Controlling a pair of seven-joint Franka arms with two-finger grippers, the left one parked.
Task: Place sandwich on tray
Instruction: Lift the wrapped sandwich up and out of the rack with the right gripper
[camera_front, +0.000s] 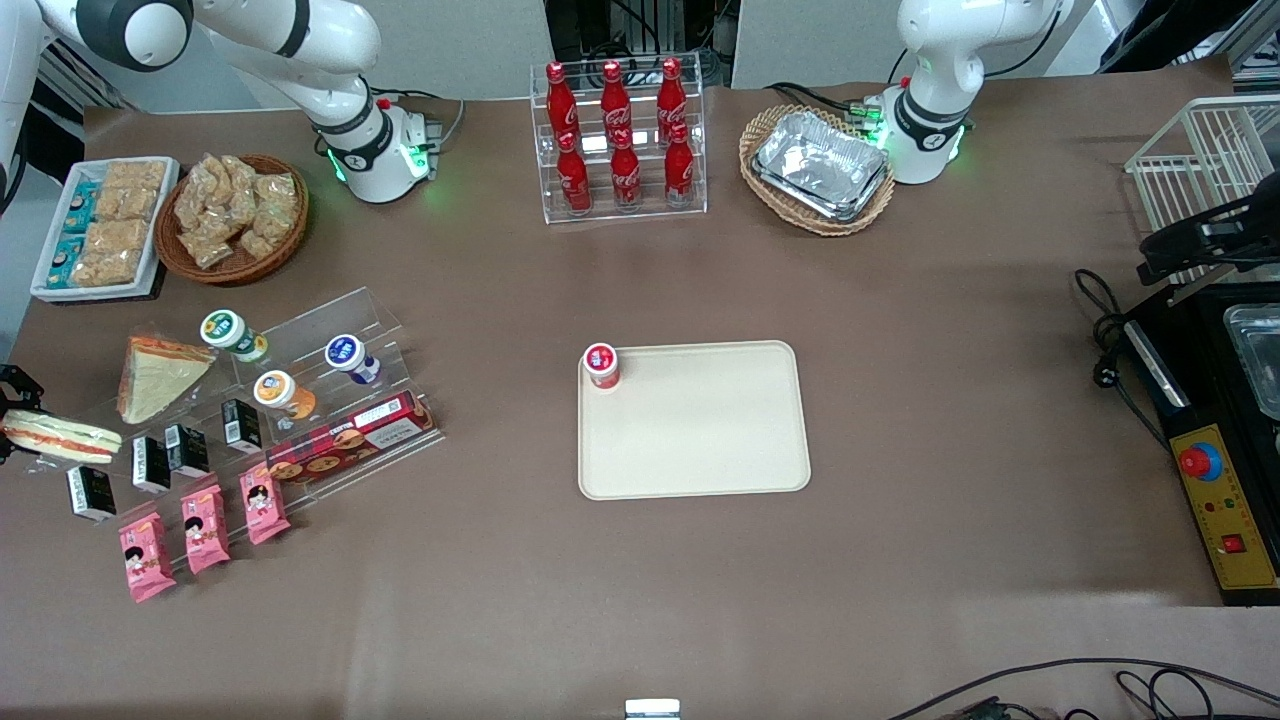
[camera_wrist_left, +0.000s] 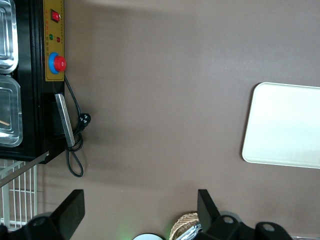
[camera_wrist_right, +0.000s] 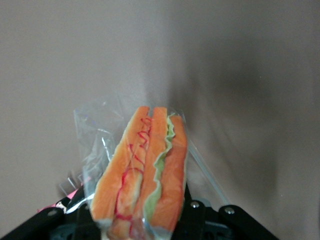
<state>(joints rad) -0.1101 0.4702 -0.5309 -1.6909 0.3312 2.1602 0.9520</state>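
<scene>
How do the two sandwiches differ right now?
The sandwich is seen side-on, its filling stripe showing, gripped in the end effector at the working arm's end of the table. The triangular sandwich shows its broad pale face and lies free, leaning on the clear display stand. Only the triangular one is a white-bread wedge.

Cola bottles (camera_front: 620, 135) in rack — foil trays (camera_front: 822, 165) basketed.

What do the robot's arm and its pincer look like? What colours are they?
The working arm is chunky, rounded and glossy white, with black rings at its joints and a green light glowing at its base. Grey cables plug into that base. Its pincer, at the working arm's end of the table beside the sandwich, is black with small silver screws.
</scene>
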